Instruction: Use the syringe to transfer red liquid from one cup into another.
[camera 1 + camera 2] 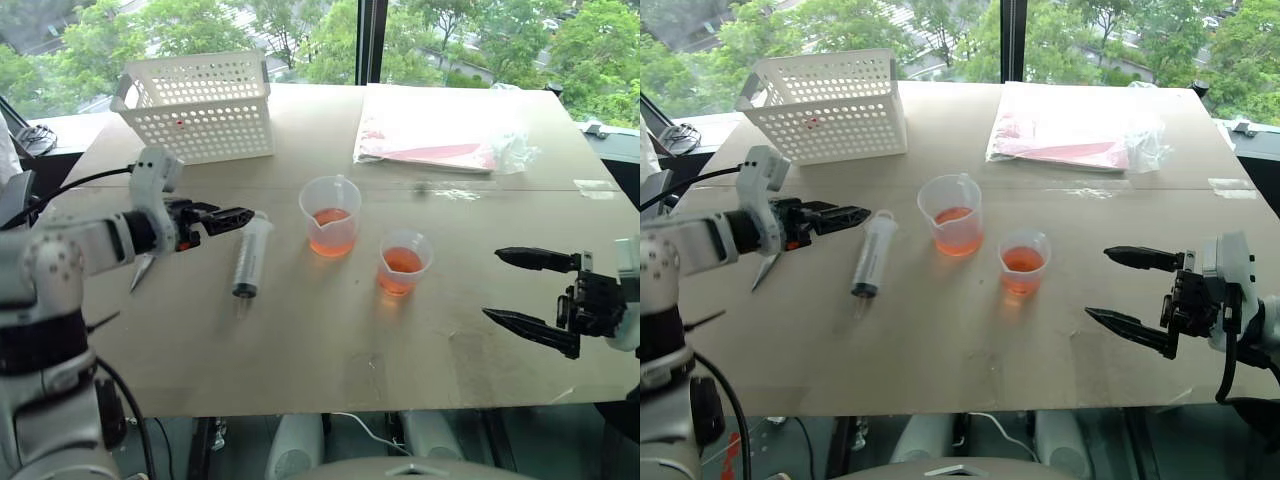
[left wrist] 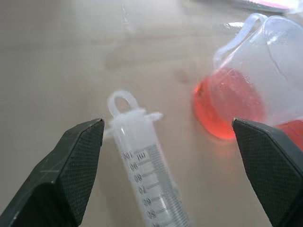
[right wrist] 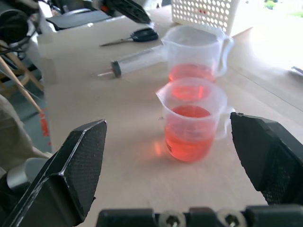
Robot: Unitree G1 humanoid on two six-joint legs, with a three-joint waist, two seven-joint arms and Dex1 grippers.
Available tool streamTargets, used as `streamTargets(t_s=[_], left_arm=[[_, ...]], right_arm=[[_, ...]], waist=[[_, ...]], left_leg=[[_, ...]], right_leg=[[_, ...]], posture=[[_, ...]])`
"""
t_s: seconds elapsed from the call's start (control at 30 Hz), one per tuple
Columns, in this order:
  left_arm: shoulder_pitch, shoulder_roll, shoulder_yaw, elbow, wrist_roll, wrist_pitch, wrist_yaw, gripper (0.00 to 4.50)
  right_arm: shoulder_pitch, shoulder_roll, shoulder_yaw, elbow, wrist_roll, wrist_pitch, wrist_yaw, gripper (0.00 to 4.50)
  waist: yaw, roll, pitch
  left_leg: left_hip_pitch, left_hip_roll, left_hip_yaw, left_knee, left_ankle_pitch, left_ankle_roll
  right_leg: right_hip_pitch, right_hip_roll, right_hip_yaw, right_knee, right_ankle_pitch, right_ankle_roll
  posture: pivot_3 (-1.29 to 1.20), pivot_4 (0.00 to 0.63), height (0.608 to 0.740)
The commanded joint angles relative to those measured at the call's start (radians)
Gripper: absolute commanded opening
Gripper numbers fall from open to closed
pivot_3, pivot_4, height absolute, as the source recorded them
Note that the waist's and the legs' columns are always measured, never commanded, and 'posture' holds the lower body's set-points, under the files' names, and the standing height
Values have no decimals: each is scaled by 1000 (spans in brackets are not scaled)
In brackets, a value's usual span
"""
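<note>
The table point(image 1: 300, 340) carries everything. Big cup point(image 1: 331, 216) and small cup point(image 1: 404, 263), both holding red liquid point(image 1: 331, 228), stand between the grippers. The syringe point(image 1: 249, 256) lies flat just beyond the left gripper point(image 1: 232, 219), whose jaws are spread and empty; right gripper point(image 1: 530, 290) also gapes, empty.

We see the syringe point(image 2: 150, 177) cut off by the left wrist view's edge, its nozzle end out of frame, and the larger cup point(image 2: 265, 61) clipped at the side.
</note>
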Motion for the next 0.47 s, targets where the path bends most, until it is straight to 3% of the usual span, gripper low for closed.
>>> streamTargets(t_s=[0.03, 0.27, 0.47], left_arm=[[125, -88, 138, -224, -60, -140, -3, 4409], [642, -162, 287, -376, -30, -426, -205, 4409], [931, -199, 331, -340, 26, -630, -329, 4409]], right_arm=[[9, -2, -19, 72, -53, -49, 37, 4500], [174, -25, -131, 239, -158, -131, 155, 4500], [251, 23, -174, 268, -214, -202, 139, 4500]], waist=[[8, 0, 0], [18, 2, -1], [18, 2, -5]], left_leg=[[0, 0, -1, 0, 0, 0], [2, -1, 4, 1, 0, 0], [3, 0, 6, 1, 0, 0]], right_leg=[[0, 0, 0, 0, -2, -3], [1, 0, 1, 0, -2, -3], [1, 0, 1, -1, -4, 0]], posture=[[0, 150, 740], [0, 150, 740], [0, 150, 740]])
